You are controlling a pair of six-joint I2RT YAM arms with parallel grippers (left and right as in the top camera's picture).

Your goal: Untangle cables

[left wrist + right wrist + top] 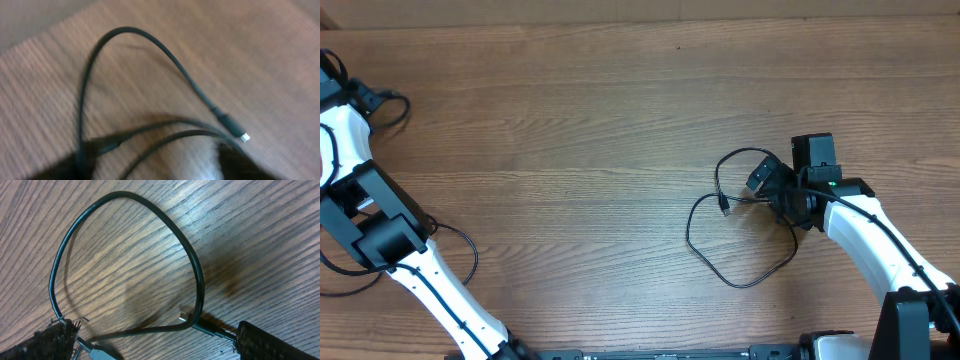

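Observation:
One thin black cable lies tangled on the wooden table right of centre, in a small upper loop and a wider lower one. My right gripper (772, 188) sits at the knot on their right side. In the right wrist view it (160, 347) is open, fingers (272, 340) wide apart, a cable loop (125, 210) lying between them with a metal plug tip (184, 315). At the far left, my left gripper (365, 100) is by another black cable (398, 108). In the blurred left wrist view that cable (135, 37) arcs over the wood, plug tip (243, 137) at right, running loose between open jaws (155, 167).
Thicker black wires (460, 245) trail from the left arm's base at lower left. The white right arm (870, 240) reaches in from the lower right corner. The table's far edge (640, 22) runs along the top.

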